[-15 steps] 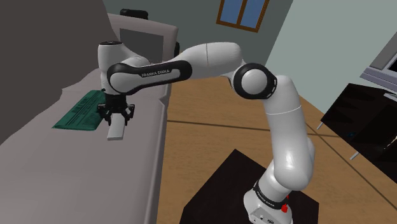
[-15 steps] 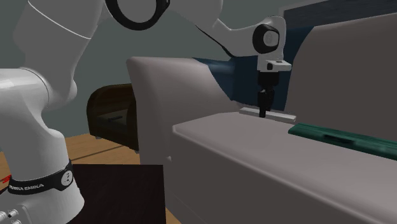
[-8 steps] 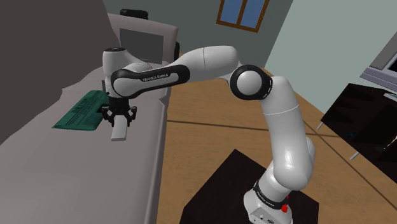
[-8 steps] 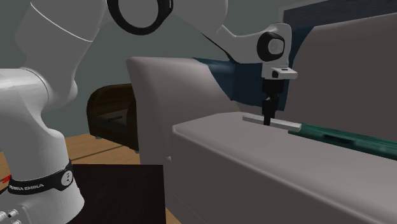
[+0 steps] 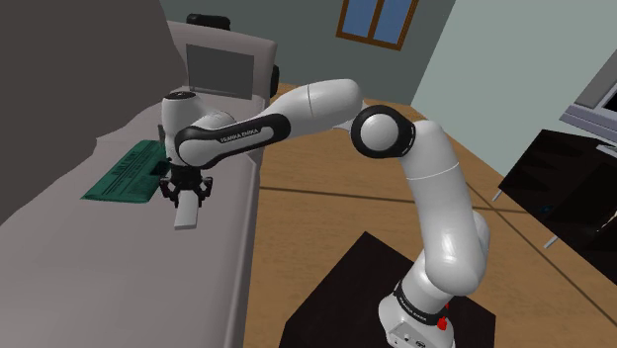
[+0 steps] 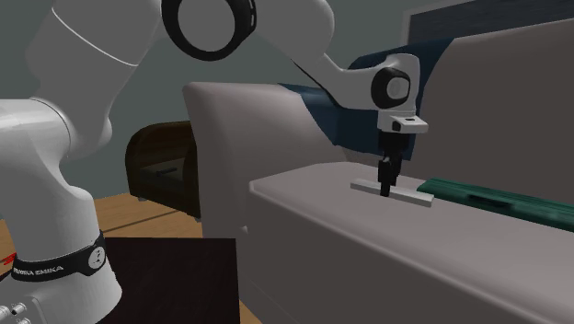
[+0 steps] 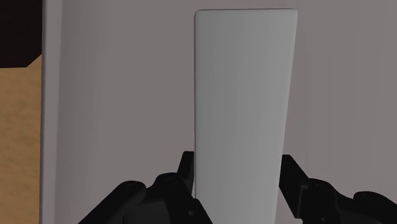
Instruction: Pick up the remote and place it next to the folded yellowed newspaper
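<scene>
Shoulder view, left to right: one green folded newspaper (image 5: pixel 127 173) lies flat on the grey sofa seat (image 5: pixel 119 277). Just beside its edge is one white remote (image 5: pixel 185 217) — clamped between the fingers of the gripper (image 5: pixel 186 201), low over the cushion. Further right are the wood floor (image 5: pixel 326 188) and one dark stand (image 5: pixel 341 292).

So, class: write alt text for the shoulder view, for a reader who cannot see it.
A white robot arm reaches out, its black claw clasping a pale grey remote over a grey sofa seat, beside a flat green newspaper.
</scene>
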